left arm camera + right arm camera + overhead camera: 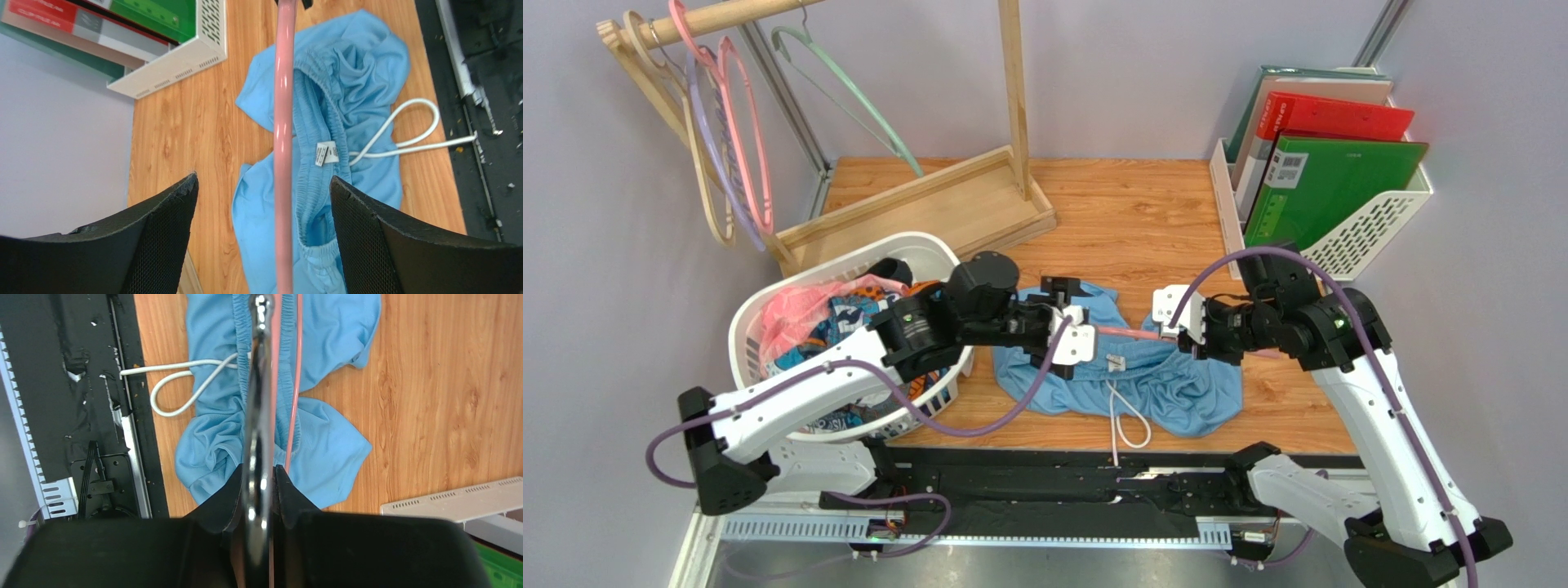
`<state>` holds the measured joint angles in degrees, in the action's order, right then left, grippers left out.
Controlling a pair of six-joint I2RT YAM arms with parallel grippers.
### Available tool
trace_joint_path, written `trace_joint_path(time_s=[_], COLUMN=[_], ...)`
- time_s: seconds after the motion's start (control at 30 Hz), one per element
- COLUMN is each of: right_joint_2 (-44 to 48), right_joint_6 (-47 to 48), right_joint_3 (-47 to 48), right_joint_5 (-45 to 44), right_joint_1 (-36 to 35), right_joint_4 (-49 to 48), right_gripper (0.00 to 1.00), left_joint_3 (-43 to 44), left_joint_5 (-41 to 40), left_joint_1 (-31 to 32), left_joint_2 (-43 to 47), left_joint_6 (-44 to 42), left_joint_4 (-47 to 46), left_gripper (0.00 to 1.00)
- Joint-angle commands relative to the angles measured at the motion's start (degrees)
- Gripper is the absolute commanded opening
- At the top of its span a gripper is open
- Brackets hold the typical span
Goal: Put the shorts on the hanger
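The light blue shorts (1143, 374) lie crumpled on the wooden table, white drawstring (1127, 423) trailing toward the front edge; they also show in the left wrist view (344, 79) and the right wrist view (325, 441). The salmon-pink hanger (1127, 331) is held above the shorts, between the two grippers. My right gripper (1171, 321) is shut on its pink body, below the silver hook (261, 416). My left gripper (1073, 333) is open, and the hanger's pink bar (282, 153) runs between its spread fingers (362, 239) without touching them.
A white laundry basket (762, 309) with pink and patterned clothes stands at the left. A wooden rack base (928, 202) is behind it, with more hangers (732, 123) on the rail. A white file holder (1369, 221) with folders stands at the back right.
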<state>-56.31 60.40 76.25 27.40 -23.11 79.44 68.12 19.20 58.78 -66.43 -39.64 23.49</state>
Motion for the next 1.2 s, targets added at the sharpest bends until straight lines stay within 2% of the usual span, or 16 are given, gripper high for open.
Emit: trace_joint_path(time_s=[0.0,0.13,0.2,0.23,0.27,0.37,0.43,0.47,0.5,0.53,0.57,0.67,0.8,0.93,1.07,1.17], right_joint_2=[-0.20,-1.60,-1.87,-1.78,-1.69,-0.38,0.93,1.38,1.99,3.22,4.10,7.61,8.86,6.40,5.69,5.16], right_joint_6=[-3.62,-6.17,-7.49,-7.93,-8.89,-10.65,-11.97,-13.02,-15.12,-16.01,-16.97,-20.22,-25.15,-28.75,-31.22,-31.75], right_joint_3=[2.06,3.38,4.26,4.35,4.35,3.48,2.68,1.63,1.10,0.66,-0.04,-3.03,-4.18,-2.60,-2.95,-2.86], right_joint_5=[-0.76,-1.03,-0.42,-0.15,0.28,1.34,2.13,3.26,3.97,5.37,5.91,7.14,8.89,13.02,17.60,18.65], right_joint_1=[-4.30,-6.33,-6.68,-6.94,-6.77,-6.77,-6.86,-6.77,-6.68,-6.77,-6.86,-6.68,-6.68,-6.68,-6.42,-6.42], right_joint_4=[13.03,11.09,10.65,10.39,10.12,8.37,6.44,5.47,3.98,3.36,1.79,-3.47,-10.26,-12.55,-16.67,-17.91], right_gripper=[0.00,0.00,0.00,0.00,0.00,0.01,0.13,0.23,0.45,0.56,0.74,0.85,0.85,0.80,0.65,0.58], left_joint_3=[3.95,5.62,6.32,6.76,7.03,7.12,6.68,6.16,5.45,3.01,1.68,-2.54,-3.52,-5.27,-5.98,-6.15], left_joint_5=[-2.85,-3.81,-4.69,-6.18,-6.72,-5.93,-2.87,-0.94,1.60,4.15,5.40,9.18,12.52,14.28,16.04,17.36], left_joint_1=[2.29,4.05,4.15,4.23,4.06,3.44,1.34,-0.06,-1.47,-3.74,-4.46,-5.43,-5.43,-5.52,-5.61,-5.61], left_joint_2=[-4.56,-7.92,-9.32,-9.76,-10.38,-10.47,-9.86,-8.64,-7.75,-6.70,-4.34,-0.55,-0.01,0.60,0.87,0.87], left_joint_6=[-5.45,-3.35,-2.38,-0.90,-0.27,3.41,7.98,9.82,12.97,14.40,14.85,14.76,15.99,17.49,18.63,18.11], left_joint_4=[-2.66,0.33,1.65,2.70,3.40,6.13,6.31,5.70,4.82,1.60,0.08,-4.32,-5.47,-9.24,-11.00,-11.36], left_gripper=[0.81,0.81,0.72,0.63,0.42,0.00,0.00,0.00,0.00,0.00,0.00,0.00,0.00,0.00,0.00,0.00])
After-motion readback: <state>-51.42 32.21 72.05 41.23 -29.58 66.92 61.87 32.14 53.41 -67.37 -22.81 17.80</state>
